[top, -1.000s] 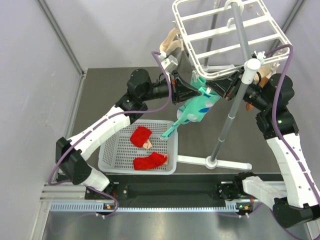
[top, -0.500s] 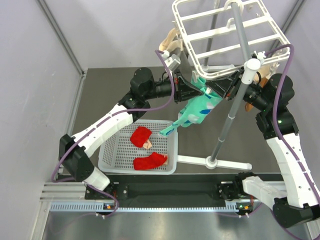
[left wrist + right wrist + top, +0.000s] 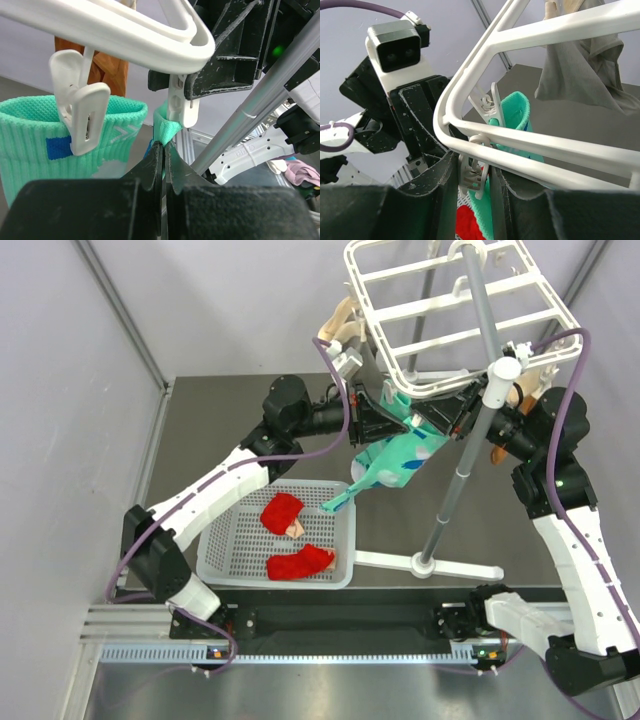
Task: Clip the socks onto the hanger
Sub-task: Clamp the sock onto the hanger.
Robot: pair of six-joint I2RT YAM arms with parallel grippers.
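At the hanger's [image 3: 100, 21] 6 o'clock edge, your left gripper [image 3: 163, 147] pinches a mint-green sock [image 3: 395, 462] tight; your right gripper [image 3: 473, 167] squeezes a clip [image 3: 470, 181].

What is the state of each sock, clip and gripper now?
green socks: hanging under the hanger, one cuff clipped
red socks: lying in the basket
left gripper: shut on the green socks
right gripper: shut on a clip
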